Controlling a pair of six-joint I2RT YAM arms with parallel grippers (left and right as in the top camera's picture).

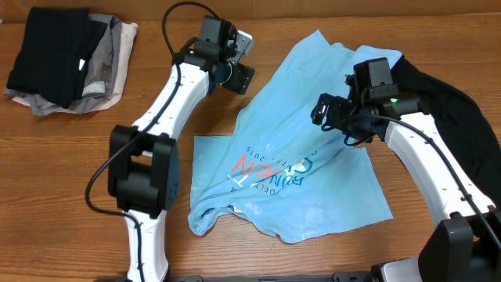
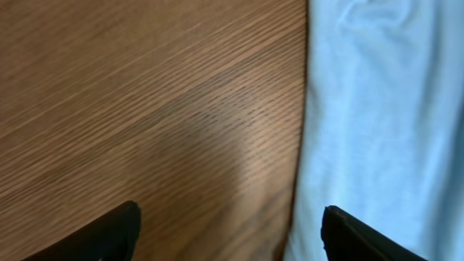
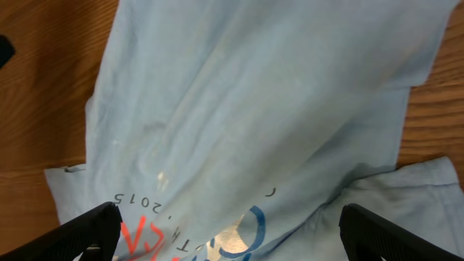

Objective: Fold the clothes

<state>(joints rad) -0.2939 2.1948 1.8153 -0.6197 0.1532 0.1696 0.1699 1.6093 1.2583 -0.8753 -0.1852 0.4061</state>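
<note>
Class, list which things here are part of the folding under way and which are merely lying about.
In the job: blue T-shirt, left gripper, right gripper.
Lying about: stacked clothes, top left; black garment, far right.

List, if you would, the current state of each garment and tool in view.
light blue T-shirt: rumpled, partly folded over itself, print showing.
clothes pile: folded, stacked.
black garment: unfolded heap.
left tool: open, empty, at the T-shirt's edge.
right tool: open, empty, over the T-shirt.
</note>
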